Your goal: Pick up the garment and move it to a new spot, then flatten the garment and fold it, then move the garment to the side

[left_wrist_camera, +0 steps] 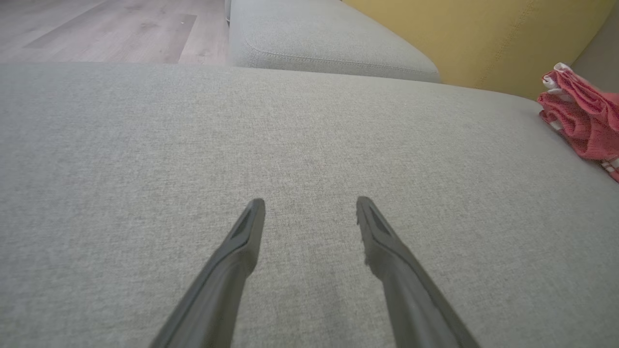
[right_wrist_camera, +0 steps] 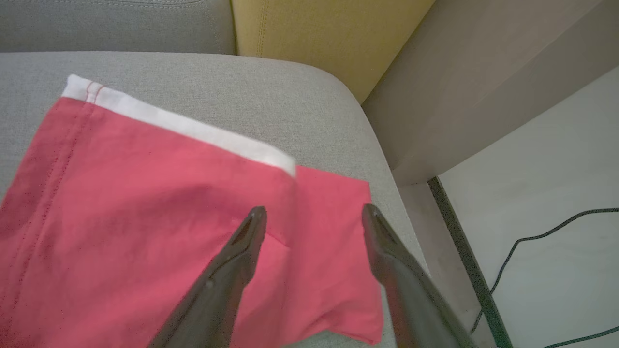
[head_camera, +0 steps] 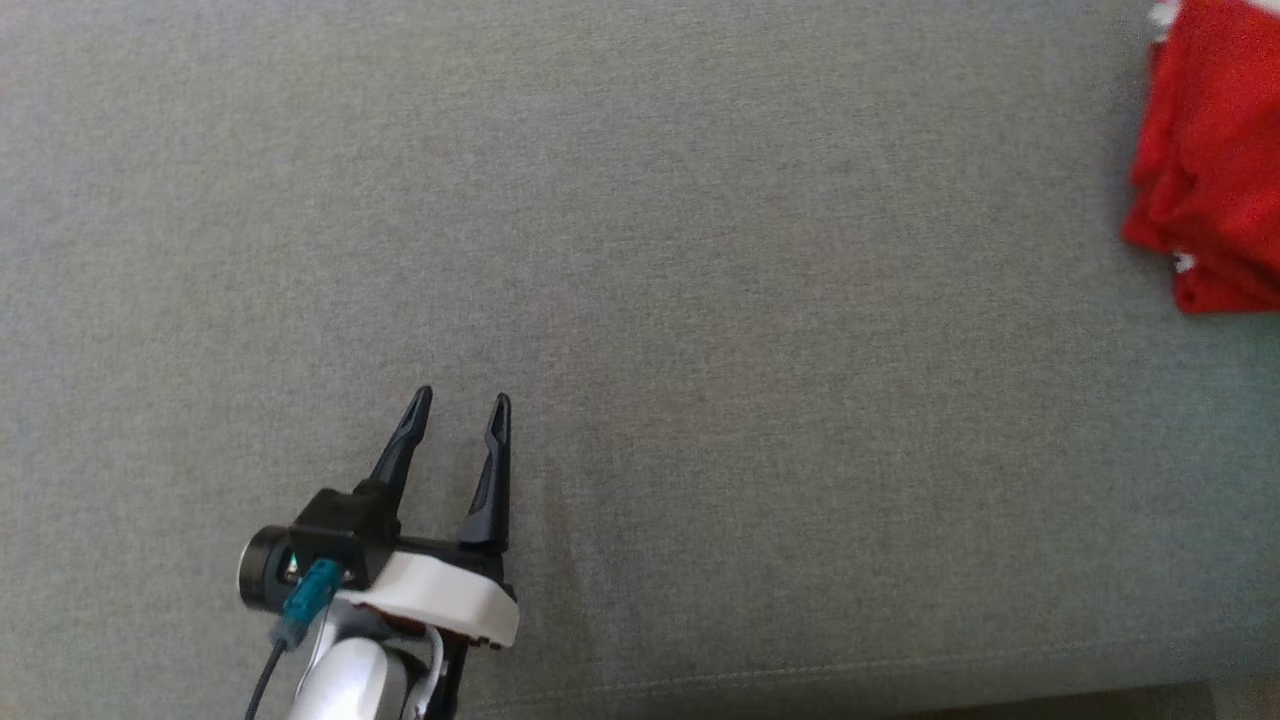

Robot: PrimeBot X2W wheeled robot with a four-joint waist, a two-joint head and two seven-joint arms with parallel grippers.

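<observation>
head view: the left gripper (head_camera: 462, 395) sits low on the left over the grey sofa cushion (head_camera: 700, 300), fingers spread with nothing between them, and the folded red garment (head_camera: 1210, 160) is way off at the top right edge. left wrist view: same spread fingers over bare cushion, garment far right near the yellow backrest (left_wrist_camera: 483, 34). right wrist view: the right gripper (right_wrist_camera: 314, 209) is spread wide over the garment, nothing pinched, white hem (right_wrist_camera: 184, 128) on the far side, black cable (right_wrist_camera: 532, 241) off right.

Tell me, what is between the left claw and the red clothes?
Nothing but bare grey cushion lies between the left gripper and the red garment. The head view shows that stretch.
</observation>
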